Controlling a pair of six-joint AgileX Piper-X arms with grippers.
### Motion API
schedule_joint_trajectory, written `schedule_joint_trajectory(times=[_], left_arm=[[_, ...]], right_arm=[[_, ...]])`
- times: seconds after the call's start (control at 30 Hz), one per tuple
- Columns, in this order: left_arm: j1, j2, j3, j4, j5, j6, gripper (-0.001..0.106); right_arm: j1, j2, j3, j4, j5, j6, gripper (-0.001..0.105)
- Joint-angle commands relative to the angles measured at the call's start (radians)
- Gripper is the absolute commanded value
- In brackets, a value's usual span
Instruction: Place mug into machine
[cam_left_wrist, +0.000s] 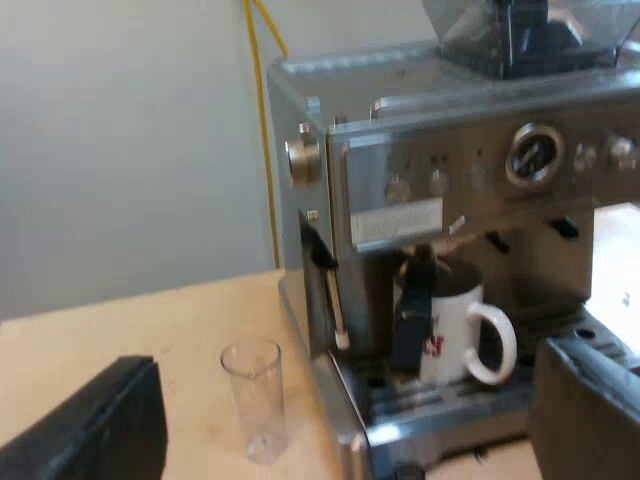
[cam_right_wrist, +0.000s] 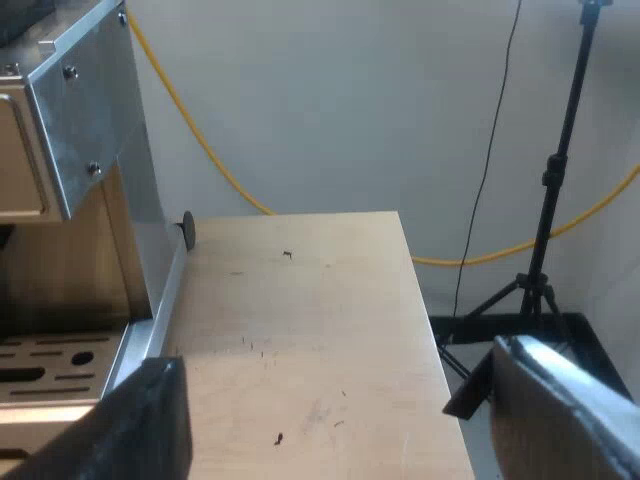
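Left wrist view looks at the front of the espresso machine (cam_left_wrist: 480, 200), with its bean hopper (cam_left_wrist: 520, 30) on top and a round gauge (cam_left_wrist: 533, 155) among the knobs. The white mug (cam_left_wrist: 460, 320) stands upright on the drip tray (cam_left_wrist: 420, 400), under the machine's overhanging front. Its handle is turned sideways and there is a red mark on its wall. A dark, narrow shape hangs in front of the mug and covers part of it; I cannot tell what it is. A thin steam wand (cam_left_wrist: 335, 300) hangs at the machine's side edge. An empty measuring glass (cam_left_wrist: 255, 395) stands upright on the wooden surface (cam_left_wrist: 120, 330), just beside the tray's corner and not touching it. The left gripper (cam_left_wrist: 350, 400) hovers short of the tray, jaws spread wide and holding nothing.

Right wrist view looks along the machine's metal side (cam_right_wrist: 90, 120) and part of the slotted tray. The right gripper (cam_right_wrist: 340, 380) hangs over bare wood, well apart from the mug, its jaws also wide apart and empty. Beyond the surface's edge a black tripod (cam_right_wrist: 555, 200) stands near the wall, and a yellow cable (cam_right_wrist: 200, 150) runs behind the machine.
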Motion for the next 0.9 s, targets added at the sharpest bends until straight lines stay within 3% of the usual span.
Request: schedule_joint_trajectory(times=[0.03,0.17,0.3,0.47,0.6,0.9], left_arm=[[0.001,-0.099,0.001,0.050,-0.002,-0.007,0.075],[0.005,-0.139,-0.010,0.154,-0.006,-0.009,0.075],[0.004,-0.142,-0.008,0.164,-0.029,-0.009,0.075],[0.004,-0.140,0.024,0.097,-0.101,-0.009,0.075],[0.004,-0.140,0.093,-0.007,-0.100,-0.009,0.075],[0.004,-0.138,0.221,-0.090,-0.100,-0.009,0.075]], right_arm=[[-0.002,-0.049,0.009,0.027,-0.006,-0.011,0.065],[-0.002,-0.044,0.011,0.062,-0.028,-0.014,0.065],[-0.002,-0.044,0.011,0.055,-0.030,-0.010,0.065],[-0.002,-0.044,0.019,0.013,-0.034,0.007,0.065],[-0.002,-0.044,0.062,-0.070,-0.037,0.067,0.065],[-0.002,-0.042,0.173,-0.096,-0.037,0.078,0.065]])
